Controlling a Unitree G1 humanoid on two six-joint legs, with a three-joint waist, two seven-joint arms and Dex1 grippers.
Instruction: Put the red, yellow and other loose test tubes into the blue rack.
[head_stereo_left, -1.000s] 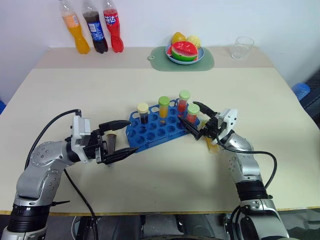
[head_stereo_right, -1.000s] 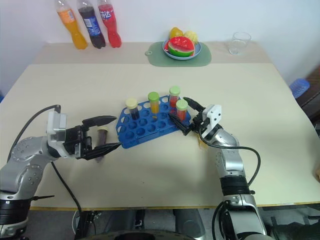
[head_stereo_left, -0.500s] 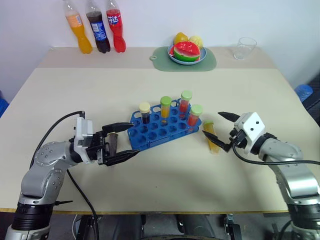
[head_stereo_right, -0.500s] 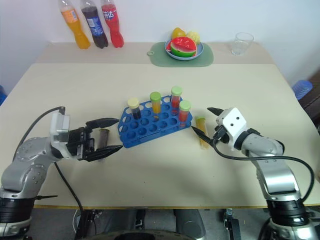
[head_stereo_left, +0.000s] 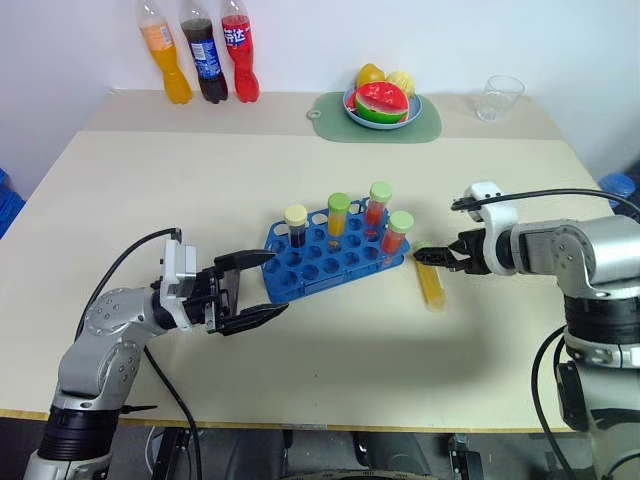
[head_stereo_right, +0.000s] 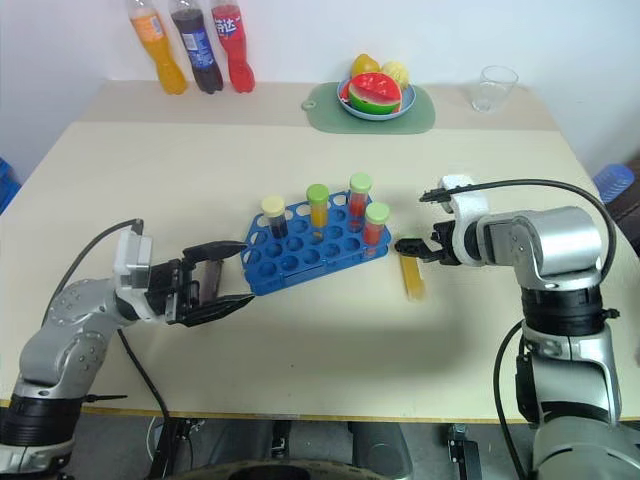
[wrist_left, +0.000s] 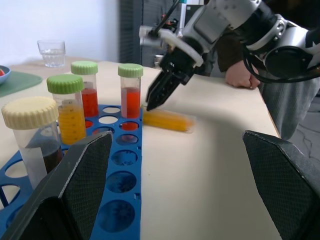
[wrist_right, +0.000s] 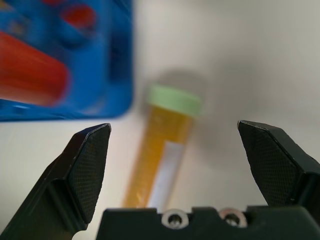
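Two open tools (head_stereo_left: 250, 292) (head_stereo_left: 432, 257), brown tube (head_stereo_left: 224, 291) half hidden by left fingers

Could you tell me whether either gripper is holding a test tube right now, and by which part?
Nothing is held. The right gripper hangs with jaws open above the yellow tube lying on the table; the left gripper is open and empty beside the blue rack.
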